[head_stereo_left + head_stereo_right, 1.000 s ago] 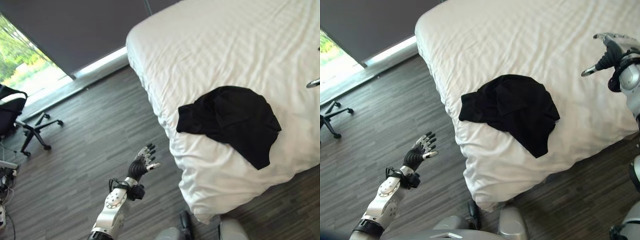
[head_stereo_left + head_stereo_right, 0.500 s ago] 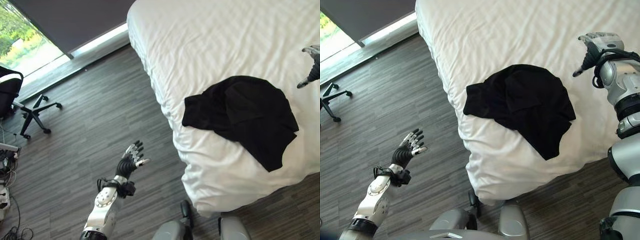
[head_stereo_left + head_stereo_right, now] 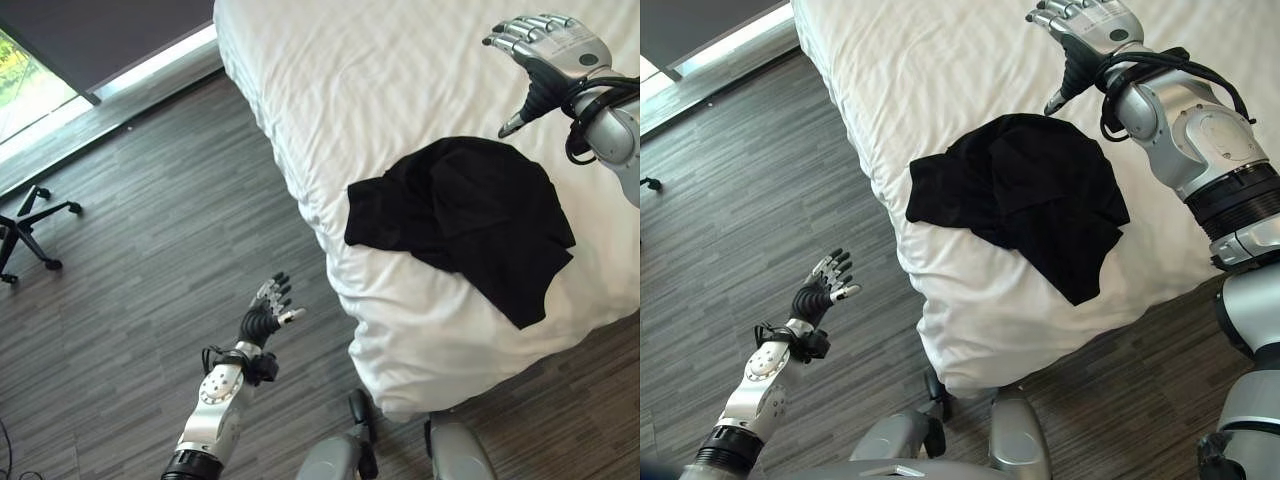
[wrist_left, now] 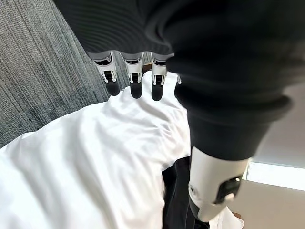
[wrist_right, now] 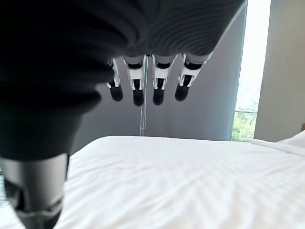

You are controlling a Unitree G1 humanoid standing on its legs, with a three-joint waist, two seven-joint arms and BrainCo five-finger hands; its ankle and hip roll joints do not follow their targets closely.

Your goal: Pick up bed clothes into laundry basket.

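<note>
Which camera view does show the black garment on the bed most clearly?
The right eye view: the whole black garment lies unobstructed near the bed's corner. The left eye view shows it whole too; the left wrist view catches a dark sliver.

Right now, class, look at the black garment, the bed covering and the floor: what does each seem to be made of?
Black garment: soft matte fabric, probably a knit; it lies limp and crumpled, without shine.
Bed covering: white woven cloth, probably cotton; fine creases, faint stripes, matte.
Floor: grey planks with a wood-grain pattern, possibly laminate or vinyl; low sheen.
</note>
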